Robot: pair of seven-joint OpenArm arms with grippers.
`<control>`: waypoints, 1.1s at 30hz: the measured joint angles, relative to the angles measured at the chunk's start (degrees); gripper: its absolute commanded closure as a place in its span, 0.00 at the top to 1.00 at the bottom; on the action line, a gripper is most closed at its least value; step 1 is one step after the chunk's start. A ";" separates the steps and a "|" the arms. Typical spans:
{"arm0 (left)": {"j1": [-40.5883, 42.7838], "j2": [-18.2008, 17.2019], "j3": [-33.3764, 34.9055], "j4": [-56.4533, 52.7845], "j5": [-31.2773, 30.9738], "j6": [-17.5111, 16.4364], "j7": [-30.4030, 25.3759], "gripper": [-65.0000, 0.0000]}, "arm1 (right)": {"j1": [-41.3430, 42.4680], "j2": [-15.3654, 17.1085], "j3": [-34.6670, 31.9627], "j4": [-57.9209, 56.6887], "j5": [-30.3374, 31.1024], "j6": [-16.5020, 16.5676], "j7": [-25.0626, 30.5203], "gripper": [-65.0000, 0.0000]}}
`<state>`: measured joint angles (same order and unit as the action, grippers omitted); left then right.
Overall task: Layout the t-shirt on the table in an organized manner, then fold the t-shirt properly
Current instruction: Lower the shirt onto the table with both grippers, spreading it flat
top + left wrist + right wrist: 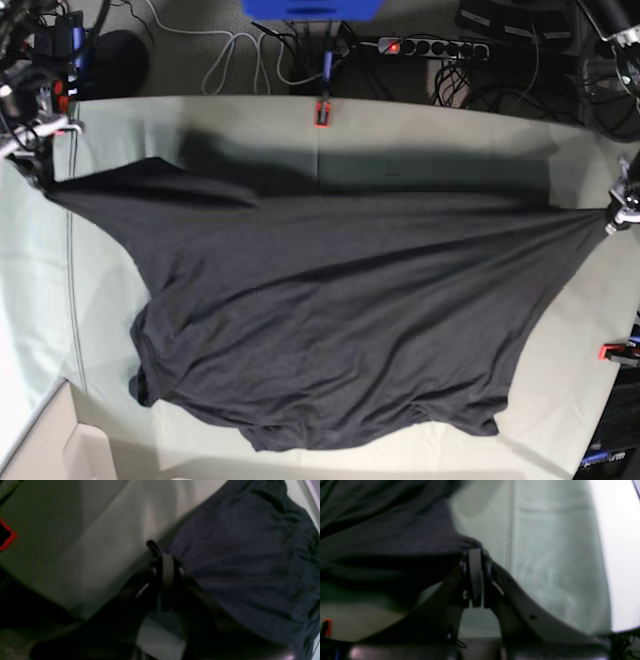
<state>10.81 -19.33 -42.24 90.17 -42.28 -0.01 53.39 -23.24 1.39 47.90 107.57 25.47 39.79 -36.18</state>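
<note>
- Two grippers hold one dark t-shirt stretched across the worktop, each pinching a corner at opposite side edges.
- The left gripper has its jaws clamped together on the shirt's edge, near the worktop's side edge where a red clamp sits.
- The right gripper likewise has its jaws closed on a bunched tip of fabric, at the opposite side edge.
- The shirt spreads taut between them along its upper line, and its lower hem sags in wrinkles towards the near edge.
- Another red clamp grips the far edge, clear of the fabric.
</note>
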 measured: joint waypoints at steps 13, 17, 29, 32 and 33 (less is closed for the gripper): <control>1.84 0.13 0.00 -15.08 -0.31 -0.22 -0.98 0.00 | -8.26 -2.38 1.51 -0.22 0.22 0.04 0.83 0.00; 1.81 0.17 0.00 -17.59 -0.04 -0.15 -0.94 0.00 | -10.69 -3.48 1.66 -0.24 -0.11 0.02 0.44 0.00; 1.51 0.22 0.00 -16.94 -0.44 -0.15 -1.14 0.00 | -11.98 -4.39 7.10 -0.22 0.37 0.04 0.92 0.00; 1.90 0.17 0.00 -16.94 -0.44 -0.17 -1.11 0.00 | -13.05 -6.10 7.37 -0.20 0.28 0.02 0.87 0.00; 2.12 0.17 0.00 -16.94 -0.44 -0.17 -1.05 0.00 | -13.22 -6.78 7.37 -0.22 0.20 0.04 0.55 0.00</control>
<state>12.93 -19.16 -42.24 73.23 -42.72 -0.19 52.34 -36.47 -5.39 55.27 107.35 25.67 39.83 -35.64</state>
